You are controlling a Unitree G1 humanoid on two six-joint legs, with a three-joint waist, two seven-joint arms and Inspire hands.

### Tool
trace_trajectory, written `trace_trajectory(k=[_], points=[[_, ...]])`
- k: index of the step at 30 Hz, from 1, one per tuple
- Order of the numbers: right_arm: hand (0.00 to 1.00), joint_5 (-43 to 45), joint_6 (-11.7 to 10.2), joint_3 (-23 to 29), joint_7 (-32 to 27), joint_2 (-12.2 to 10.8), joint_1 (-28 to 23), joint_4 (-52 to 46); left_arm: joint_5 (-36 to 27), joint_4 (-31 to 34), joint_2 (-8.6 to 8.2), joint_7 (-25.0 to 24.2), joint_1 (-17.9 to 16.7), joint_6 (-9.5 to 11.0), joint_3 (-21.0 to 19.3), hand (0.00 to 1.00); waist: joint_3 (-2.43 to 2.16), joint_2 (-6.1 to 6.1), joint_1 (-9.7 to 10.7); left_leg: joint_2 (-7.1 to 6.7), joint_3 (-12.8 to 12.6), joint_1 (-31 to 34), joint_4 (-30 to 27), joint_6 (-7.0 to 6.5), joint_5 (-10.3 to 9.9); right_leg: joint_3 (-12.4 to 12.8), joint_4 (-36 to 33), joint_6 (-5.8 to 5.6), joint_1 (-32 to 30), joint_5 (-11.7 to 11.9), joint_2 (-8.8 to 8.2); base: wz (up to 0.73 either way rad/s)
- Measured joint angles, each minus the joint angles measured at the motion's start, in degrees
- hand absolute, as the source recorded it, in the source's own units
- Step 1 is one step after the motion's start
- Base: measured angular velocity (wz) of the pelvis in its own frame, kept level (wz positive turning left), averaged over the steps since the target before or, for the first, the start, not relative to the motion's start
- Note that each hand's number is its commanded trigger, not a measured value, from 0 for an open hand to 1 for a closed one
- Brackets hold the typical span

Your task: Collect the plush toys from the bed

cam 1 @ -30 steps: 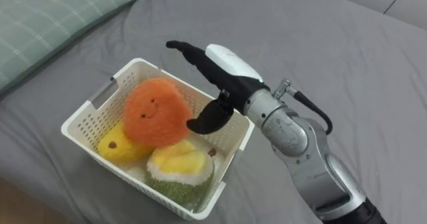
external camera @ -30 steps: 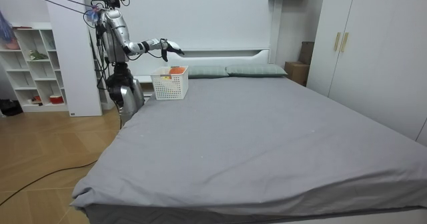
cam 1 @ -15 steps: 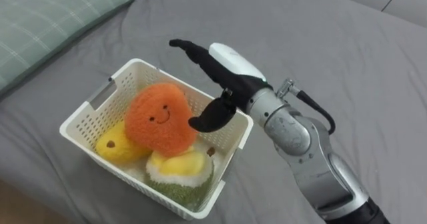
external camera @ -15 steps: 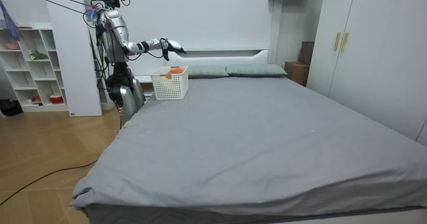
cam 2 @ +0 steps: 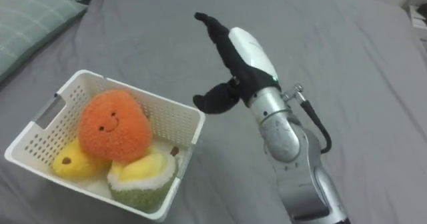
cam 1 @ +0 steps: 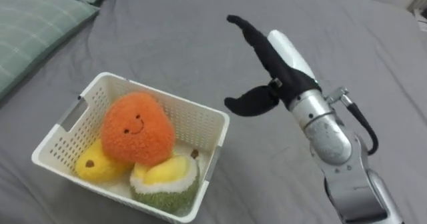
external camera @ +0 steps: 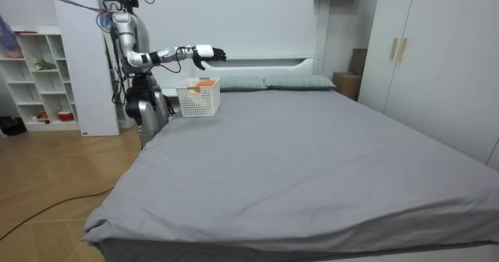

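Observation:
A white slatted basket (cam 1: 200,117) (cam 2: 179,118) (external camera: 197,98) rests on the grey bed near its head end. Inside lie three plush toys: an orange one with a smiling face (cam 1: 133,129) (cam 2: 111,126) on top, a yellow one (cam 1: 93,165) (cam 2: 69,165) under it, and a green and yellow one (cam 1: 165,183) (cam 2: 139,178) at the front. My right hand (cam 1: 270,64) (cam 2: 233,54) (external camera: 204,54) hovers open above the bed just to the right of the basket, fingers straight and thumb spread, holding nothing. In the room view I stand at the bed's head corner with that arm stretched out over the basket.
A green checked pillow (cam 1: 33,31) (cam 2: 27,17) lies left of the basket, with more pillows (external camera: 292,82) along the headboard. The grey sheet (external camera: 312,161) spreads wide to the room view's right. White shelves (external camera: 39,75) stand behind me and a wardrobe (external camera: 437,51) at the far side.
My right hand has lifted away from the basket's rim and moved right, staying open. The orange toy has settled lower in the basket. The eye view has shifted to the right.

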State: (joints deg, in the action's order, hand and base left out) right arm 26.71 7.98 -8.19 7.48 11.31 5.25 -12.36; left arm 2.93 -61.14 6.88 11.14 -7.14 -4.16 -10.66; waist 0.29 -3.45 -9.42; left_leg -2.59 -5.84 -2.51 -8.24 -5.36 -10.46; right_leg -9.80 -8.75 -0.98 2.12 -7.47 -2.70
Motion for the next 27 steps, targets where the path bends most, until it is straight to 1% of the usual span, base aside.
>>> trace_trajectory(k=[1,2,4,5,7,8,9,11,13,14,15,16,17,18,19,20,21,22,23,25,26,27], points=[[0.0,-0.6,-0.5,2.4,-1.3,0.1,-1.3,0.1,0.0,-0.1,-0.08,0.0,-0.5,0.2,-1.1,0.0,-0.01,0.1,0.7,0.03,-0.2,-0.1,0.1,0.0,0.0,0.4,0.0,0.0,0.0,0.0,0.21,-0.15],[0.0,-0.7,-0.6,3.5,-1.9,0.2,-1.8,0.1,0.0,-0.1,-0.08,0.0,-0.8,0.4,-1.6,0.0,-0.04,0.11,1.3,0.05,-0.2,-0.1,0.1,0.0,0.0,0.4,0.0,0.0,0.0,0.0,0.22,-0.12],[0.0,-2.5,-1.0,7.5,-5.1,1.3,-4.4,0.3,0.0,-0.1,-0.06,0.2,-1.9,0.5,-2.3,0.0,-0.14,-0.01,2.8,0.25,-1.4,-0.9,0.6,0.02,0.0,1.4,0.0,0.03,-0.1,0.0,0.27,-0.2],[0.0,-2.8,-1.0,8.4,-5.8,1.5,-5.1,0.4,0.0,-0.1,-0.08,0.4,-2.2,0.5,-2.5,0.0,-0.15,-0.02,3.0,0.32,-1.8,-1.2,0.7,0.03,0.0,1.8,-0.1,0.03,0.0,0.0,0.32,-0.26],[0.0,-7.2,-1.6,12.7,-7.8,1.6,-7.2,1.4,0.0,-0.8,0.06,0.8,-2.7,0.9,-2.8,0.0,-0.28,-0.22,4.7,0.41,-2.1,-1.3,0.8,0.06,0.0,2.1,-0.2,0.06,0.0,0.0,0.64,-0.11],[0.0,-8.4,-1.6,13.8,-8.3,1.6,-7.6,1.5,0.0,-0.8,0.05,0.8,-2.9,0.9,-2.9,0.0,-0.33,-0.31,5.1,0.44,-2.3,-1.3,0.8,0.06,0.0,2.3,-0.2,0.07,-0.1,0.0,0.68,-0.13],[0.0,-9.9,-2.0,16.0,-9.4,1.6,-8.8,1.7,0.0,-0.7,0.03,0.8,-3.2,0.9,-3.0,0.0,-0.37,-0.47,5.9,0.59,-2.9,-1.4,0.8,0.12,-0.1,2.8,-0.1,0.11,-0.2,0.1,0.81,-0.23],[0.0,-11.6,-2.2,18.2,-11.1,1.7,-10.4,2.4,0.0,-0.5,0.03,0.8,-3.7,0.9,-3.7,0.0,-0.44,-0.6,6.7,0.89,-4.1,-2.1,0.8,0.3,-0.5,3.7,-0.2,0.17,-0.1,0.1,1.15,-0.29],[0.0,-19.1,-2.9,21.1,-12.7,1.7,-11.2,5.1,-0.1,-0.8,0.07,1.2,-4.3,0.9,-3.9,0.0,-0.45,-0.57,8.5,1.14,-5.2,-2.6,0.9,0.38,-0.7,4.5,-0.4,0.24,0.0,0.2,1.4,-0.27],[0.0,-20.7,-3.0,21.6,-13.4,1.7,-11.2,6.1,-0.3,-0.9,0.07,1.4,-4.5,0.8,-3.9,0.0,-0.35,-0.59,9.0,1.19,-5.5,-2.7,0.9,0.4,-0.7,4.8,-0.4,0.26,-0.1,0.2,1.48,-0.27],[0.0,-23.2,-3.2,22.6,-14.9,1.7,-11.4,8.6,-1.1,-1.0,0.06,2.0,-4.8,0.7,-3.9,0.0,-0.14,-0.62,9.7,1.37,-6.2,-3.0,0.9,0.46,-0.9,5.3,-0.8,0.29,-0.1,0.2,1.64,-0.27],[0.0,-25.5,-3.2,23.8,-16.2,1.7,-12.2,10.8,-1.1,-1.0,0.07,2.1,-5.4,0.7,-4.3,0.0,-0.07,-0.5,10.3,1.53,-6.7,-3.2,0.9,0.54,-1.1,5.8,-0.9,0.34,-0.1,0.2,1.85,-0.24],[0.0,-27.4,-3.3,24.3,-16.9,1.6,-12.7,11.8,-1.1,-1.0,0.09,2.2,-5.6,0.7,-4.5,0.0,-0.01,-0.4,10.6,1.56,-6.8,-3.2,0.9,0.56,-1.2,5.9,-0.9,0.35,-0.1,0.2,1.89,-0.17],[0.0,-31.5,-3.3,25.4,-18.6,1.5,-14.0,13.0,-1.1,-0.9,0.1,2.2,-5.9,0.7,-4.7,0.0,-0.15,-0.61,10.8,1.64,-7.2,-3.2,0.9,0.61,-1.2,6.3,-0.9,0.38,-0.2,0.3,1.96,-0.18],[0.0,-34.1,-3.6,25.6,-20.3,1.4,-14.8,14.7,-1.2,-0.9,0.12,2.2,-6.4,0.7,-4.7,0.0,0.12,-0.1,11.1,1.84,-7.7,-3.2,0.8,0.7,-1.4,6.6,-0.9,0.48,-0.3,0.3,2.08,-0.18],[0.0,-35.2,-4.0,25.6,-21.1,1.2,-15.1,15.8,-1.3,-0.9,0.12,2.2,-6.5,0.6,-4.7,0.0,0.02,-0.24,11.4,1.9,-7.8,-3.2,0.7,0.72,-1.5,6.7,-0.9,0.51,-0.3,0.3,2.05,-0.12],[0.0,-37.6,-5.4,25.6,-22.0,1.1,-15.6,19.4,-1.5,-0.9,0.07,2.5,-6.7,0.4,-4.8,0.0,0.04,-0.02,12.0,2.0,-7.8,-3.1,0.7,0.77,-1.6,6.6,-0.9,0.53,-0.2,0.4,2.0,-0.04],[0.0,-40.0,-5.5,25.7,-22.8,1.0,-15.7,23.2,-2.6,-0.9,-0.04,2.8,-6.9,0.4,-4.8,0.0,-0.08,-0.01,12.3,2.08,-7.9,-3.1,0.7,0.82,-1.7,6.7,-1.0,0.54,-0.2,0.4,1.96,-0.03],[0.0,-41.0,-5.5,25.9,-23.3,0.8,-15.8,24.7,-2.9,-0.9,-0.16,2.8,-6.9,0.4,-4.9,0.0,-0.13,0.08,12.5,2.09,-8.0,-3.1,0.6,0.83,-1.8,6.7,-1.0,0.56,-0.2,0.4,1.98,-0.04],[0.0,-44.7,-6.3,26.1,-24.2,0.6,-16.7,32.9,-3.4,-0.9,-0.38,2.9,-7.2,0.4,-4.9,0.0,-0.37,0.49,12.6,2.1,-8.0,-3.3,0.6,0.83,-1.8,7.2,-1.0,0.57,-0.1,0.4,2.08,0.0],[0.0,-45.1,-6.4,26.2,-24.5,0.4,-16.8,35.4,-3.4,-0.9,-0.44,3.0,-7.2,0.4,-4.9,0.0,-0.42,0.57,12.7,2.1,-8.0,-3.3,0.5,0.83,-1.8,7.3,-1.0,0.57,-0.1,0.4,2.08,0.0],[0.0,-46.5,-6.7,26.6,-24.9,-0.3,-17.0,40.0,-3.4,-0.9,-0.59,3.1,-7.2,0.4,-4.9,0.0,-0.45,0.66,12.9,2.1,-8.0,-3.3,0.4,0.83,-1.8,7.3,-1.0,0.57,-0.1,0.4,2.08,0.0]])
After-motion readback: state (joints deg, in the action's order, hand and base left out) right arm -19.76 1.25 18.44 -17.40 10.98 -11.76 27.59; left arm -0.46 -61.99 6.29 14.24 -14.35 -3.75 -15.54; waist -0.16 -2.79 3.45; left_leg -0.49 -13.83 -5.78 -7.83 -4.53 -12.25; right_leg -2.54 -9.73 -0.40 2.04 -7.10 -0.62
